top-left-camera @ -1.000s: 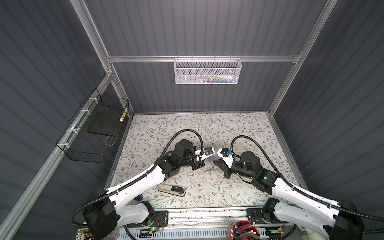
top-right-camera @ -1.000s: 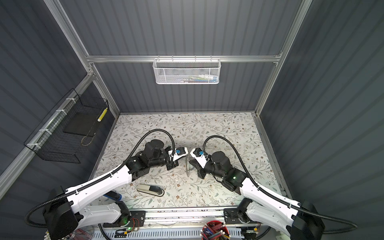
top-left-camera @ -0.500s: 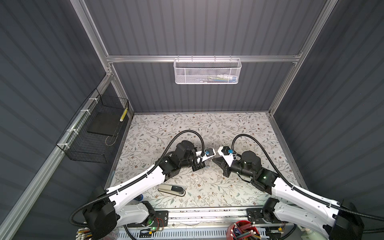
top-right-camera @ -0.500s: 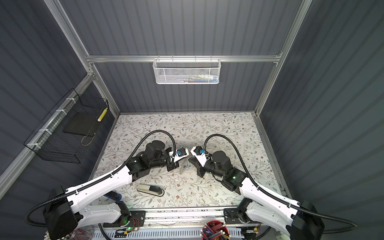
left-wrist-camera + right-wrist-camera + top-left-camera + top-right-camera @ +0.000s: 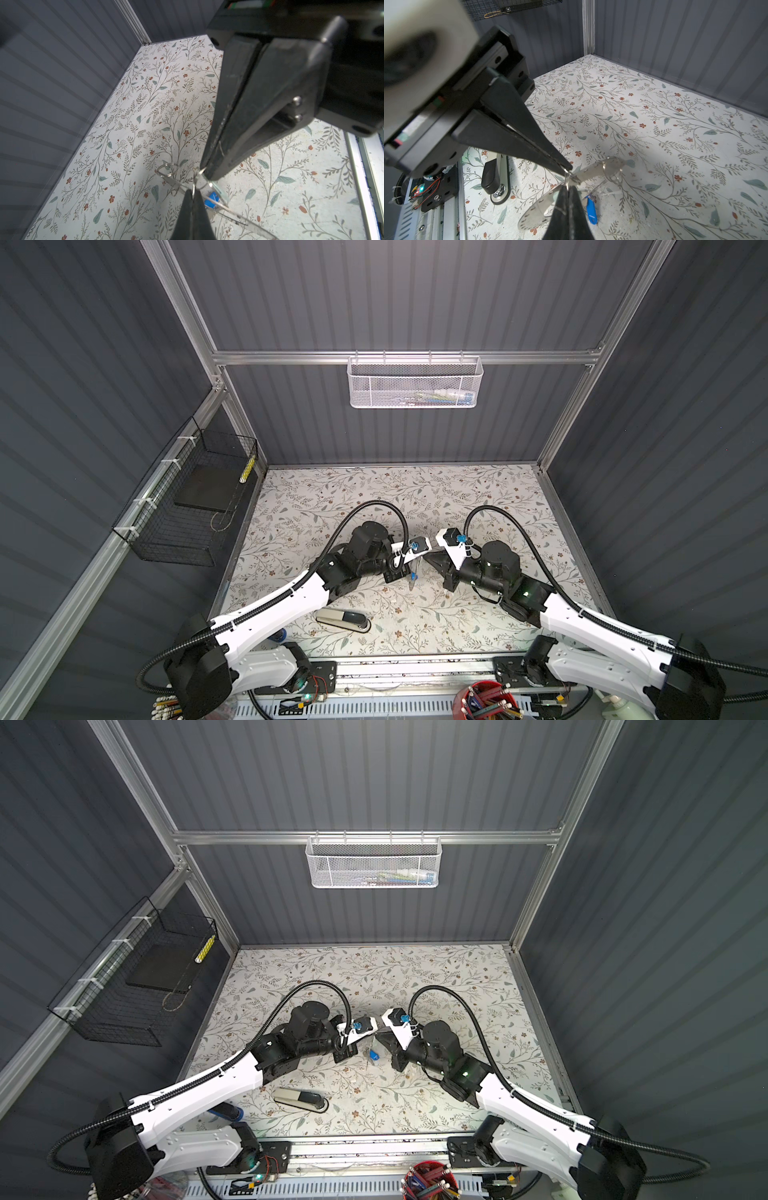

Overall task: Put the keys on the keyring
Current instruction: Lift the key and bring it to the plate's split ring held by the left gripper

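Both grippers meet tip to tip above the middle of the floral mat. The keyring (image 5: 533, 214), a wide flat grey ring with small holes, hangs tilted between them and shows edge-on in the left wrist view (image 5: 239, 218). My left gripper (image 5: 192, 192) is shut, with a thin wire loop and the keyring's band at its tip. My right gripper (image 5: 569, 188) is shut on the small wire ring of the key with the mint-green tag (image 5: 219, 190). The blue tag (image 5: 591, 209) of the other key dangles under the keyring, also visible in a top view (image 5: 374, 1053).
A grey-and-black stapler (image 5: 343, 620) lies on the mat near the front, left of the grippers. A white mesh basket (image 5: 415, 383) hangs on the back wall and a black wire basket (image 5: 187, 506) on the left wall. A red cup of pencils (image 5: 488, 701) stands below the front rail.
The two grippers have drawn together from a small gap until their tips meet at the keyring. Both stayed shut.
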Motion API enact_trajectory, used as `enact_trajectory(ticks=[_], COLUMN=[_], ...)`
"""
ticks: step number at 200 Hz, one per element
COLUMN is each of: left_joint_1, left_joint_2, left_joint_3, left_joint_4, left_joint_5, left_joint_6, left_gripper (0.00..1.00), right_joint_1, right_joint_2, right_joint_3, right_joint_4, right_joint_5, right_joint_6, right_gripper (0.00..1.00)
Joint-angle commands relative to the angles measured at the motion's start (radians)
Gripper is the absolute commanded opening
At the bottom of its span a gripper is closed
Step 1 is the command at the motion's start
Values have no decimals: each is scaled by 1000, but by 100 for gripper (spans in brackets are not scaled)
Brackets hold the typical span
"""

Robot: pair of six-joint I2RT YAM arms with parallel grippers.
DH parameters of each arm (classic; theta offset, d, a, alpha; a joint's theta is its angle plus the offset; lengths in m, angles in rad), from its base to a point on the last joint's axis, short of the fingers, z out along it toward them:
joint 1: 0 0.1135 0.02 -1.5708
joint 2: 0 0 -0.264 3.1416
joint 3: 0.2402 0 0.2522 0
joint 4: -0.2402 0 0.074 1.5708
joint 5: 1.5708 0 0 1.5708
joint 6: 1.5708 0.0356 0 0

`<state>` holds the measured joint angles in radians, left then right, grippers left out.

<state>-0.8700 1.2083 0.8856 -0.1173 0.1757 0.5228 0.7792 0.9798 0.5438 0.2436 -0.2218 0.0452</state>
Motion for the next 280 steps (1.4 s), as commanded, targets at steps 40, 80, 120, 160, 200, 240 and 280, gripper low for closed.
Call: enact_trajectory(ticks=[40,80,120,160,200,240,280], left_joint_1=[-14,-15,-15,-15,-13,-1,33], left_joint_2=[-43,-55,-68,-89,-110,-111,-76], left_joint_3=[2,-7,-18,-36,-75,-109,-113], left_joint_4=[-13,-7,-9,38,142,239,328], left_joint_5=[33,48,59,77,144,287,373], left_joint_6=[23,30,55,34,3,-21,-62], left_gripper=[0,0,0,0,0,0,0], right_joint_1=[0,0,-3,-11,-19,-55,-81], right_joint_2=[-6,14,35,69,61,38,-6], right_joint_3=[-4,2,31,37,25,25,56], right_joint_4=[19,11,-42,-53,-28,-23,-131], right_joint_5=[94,108,102,42,-51,-233,-260], right_joint_6=[50,74,87,93,52,16,-52], right_gripper=[0,0,0,0,0,1,8])
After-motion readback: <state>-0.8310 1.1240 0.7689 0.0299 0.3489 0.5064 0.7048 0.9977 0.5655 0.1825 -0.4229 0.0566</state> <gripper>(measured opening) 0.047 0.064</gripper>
